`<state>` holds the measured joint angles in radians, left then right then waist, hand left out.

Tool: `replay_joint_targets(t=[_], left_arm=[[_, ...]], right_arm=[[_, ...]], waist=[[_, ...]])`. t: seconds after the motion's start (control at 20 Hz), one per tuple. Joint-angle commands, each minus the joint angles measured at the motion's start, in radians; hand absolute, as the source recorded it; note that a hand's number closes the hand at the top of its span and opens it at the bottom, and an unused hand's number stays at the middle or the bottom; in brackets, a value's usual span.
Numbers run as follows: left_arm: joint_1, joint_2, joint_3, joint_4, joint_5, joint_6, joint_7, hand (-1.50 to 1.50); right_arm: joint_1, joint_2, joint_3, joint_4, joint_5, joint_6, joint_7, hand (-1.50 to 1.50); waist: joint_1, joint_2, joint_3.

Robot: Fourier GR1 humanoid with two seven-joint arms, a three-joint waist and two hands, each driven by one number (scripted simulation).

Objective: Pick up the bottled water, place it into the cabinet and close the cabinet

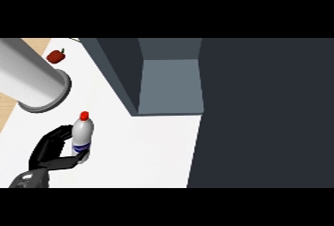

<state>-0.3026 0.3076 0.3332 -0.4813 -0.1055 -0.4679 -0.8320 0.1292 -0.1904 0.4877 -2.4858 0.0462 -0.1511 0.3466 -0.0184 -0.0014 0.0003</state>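
Note:
The bottled water [82,133] is a pale bottle with a red cap and a blue label, near the lower left of the white counter [150,150]. My left hand [51,149] comes in from the lower left corner. Its fingers [60,133] curl against the bottle's left side and the thumb wraps under the bottle's lower end. The cabinet [168,84] stands open at the upper middle, showing a grey inside with nothing in it. Its dark door [261,110] fills the right side of the view. My right hand does not show.
A large grey cylinder [29,75] with a round rim stands at the upper left, close above the bottle. A small red fruit [57,56] lies beyond it. A wooden strip [8,110] runs along the counter's left edge.

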Motion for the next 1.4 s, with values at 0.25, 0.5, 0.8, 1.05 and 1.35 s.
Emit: replay_joint_targets(t=[0.25,0.5,0.8,1.05,1.35], left_arm=[[-0.005,-0.236,-0.101,-0.133,-0.084,0.309,-0.123,1.50],[-0.036,-0.298,-0.112,-0.189,-0.063,0.460,-0.088,1.50],[0.016,-0.306,-0.386,-0.342,0.218,0.490,0.017,1.50],[0.011,-0.307,-0.550,-0.512,0.338,0.580,0.167,1.50],[-0.029,-0.307,-0.617,-0.634,0.383,0.697,0.291,1.50]], right_arm=[[0.047,-0.027,0.011,-0.084,0.039,-0.011,0.008,-1.50],[0.011,0.004,0.056,0.010,0.073,-0.026,-0.028,-1.50],[0.002,-0.017,0.040,-0.096,0.046,-0.043,0.073,-1.50],[0.014,-0.045,-0.017,-0.106,-0.012,-0.026,0.062,-1.50],[0.073,-0.054,0.059,-0.134,0.067,-0.032,0.030,-1.50]], waist=[[0.008,-0.004,0.000],[0.015,-0.001,0.000],[0.014,-0.006,0.000],[0.011,-0.003,0.000],[0.009,-0.003,0.000]])
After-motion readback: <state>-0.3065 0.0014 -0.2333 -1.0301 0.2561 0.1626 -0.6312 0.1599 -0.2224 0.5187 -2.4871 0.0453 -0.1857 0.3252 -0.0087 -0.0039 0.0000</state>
